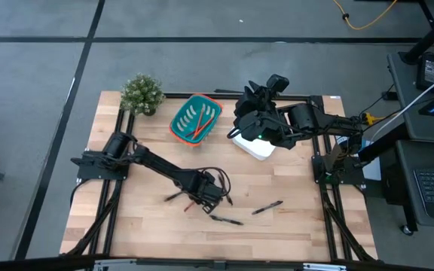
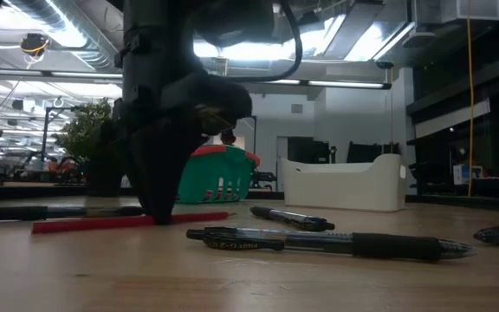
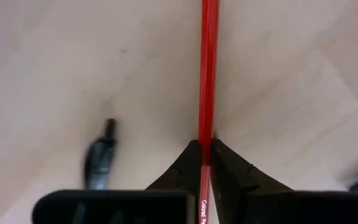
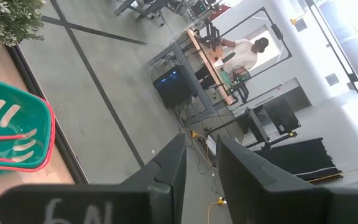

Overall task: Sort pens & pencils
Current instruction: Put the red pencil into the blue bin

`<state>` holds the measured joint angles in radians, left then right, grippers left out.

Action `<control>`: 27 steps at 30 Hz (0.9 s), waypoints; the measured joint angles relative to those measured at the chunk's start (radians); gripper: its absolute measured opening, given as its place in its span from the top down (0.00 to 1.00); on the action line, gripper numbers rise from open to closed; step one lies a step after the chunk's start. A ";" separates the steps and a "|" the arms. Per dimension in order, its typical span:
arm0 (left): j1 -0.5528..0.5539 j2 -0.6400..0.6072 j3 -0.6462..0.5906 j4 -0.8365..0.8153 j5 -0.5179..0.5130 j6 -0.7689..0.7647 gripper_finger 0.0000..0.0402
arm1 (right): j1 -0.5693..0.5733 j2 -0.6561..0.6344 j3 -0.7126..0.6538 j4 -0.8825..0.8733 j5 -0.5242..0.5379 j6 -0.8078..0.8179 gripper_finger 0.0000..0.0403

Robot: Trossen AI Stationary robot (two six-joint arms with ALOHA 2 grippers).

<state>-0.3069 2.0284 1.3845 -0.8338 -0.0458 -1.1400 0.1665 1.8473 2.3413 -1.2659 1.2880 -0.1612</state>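
Step in hand: I have my left claw (image 3: pixel 205 163) down on the table (image 1: pixel 292 226), pinched on a red pencil (image 3: pixel 207 68) that lies flat on the wood; this is the grasp, before any lift.

Left claw: together on the pencil, one finger each side of the shaft, tips touching the table as far as the low view shows.

Pencil: on the table near the middle front, running straight out past my fingers; I hold it partway along, not at an end.

Other pencils: some red ones already lie in the green basket (image 1: pixel 195 120) at the back of the table, beside the small plant (image 1: pixel 142 94).

Pens: four black ones lie loose on the table: one (image 1: pixel 175 196) just left of my left claw, one just right of it, one (image 1: pixel 226 220) in front of it, one (image 1: pixel 267 207) further right. None touches the pencil.

White bin (image 1: pixel 253 144): beside the basket; I judge it is meant for pens.

Right claw (image 4: pixel 197 162): raised over the back of the table near the white bin, fingers slightly apart, empty, waiting.

Next move: lift straight up so the pencil clears the pens, then carry it back to the green basket and release above it. The thin shaft may swing in my grip, so a slow lift seems wise.
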 joint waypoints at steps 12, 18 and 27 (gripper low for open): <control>0.003 0.000 0.100 -0.084 -0.051 0.029 0.95 | 0.000 0.000 0.000 0.002 -0.001 0.000 0.78; 0.020 -0.001 0.158 -0.178 -0.074 0.053 0.94 | 0.000 0.000 0.000 0.005 -0.007 0.000 0.78; 0.076 -0.003 0.261 -0.371 -0.129 0.128 0.95 | 0.000 0.000 0.000 0.005 -0.007 0.000 0.78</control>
<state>-0.2313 2.0258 1.6454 -1.2046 -0.1744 -1.0118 0.1661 1.8477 2.3413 -1.2610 1.2812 -0.1609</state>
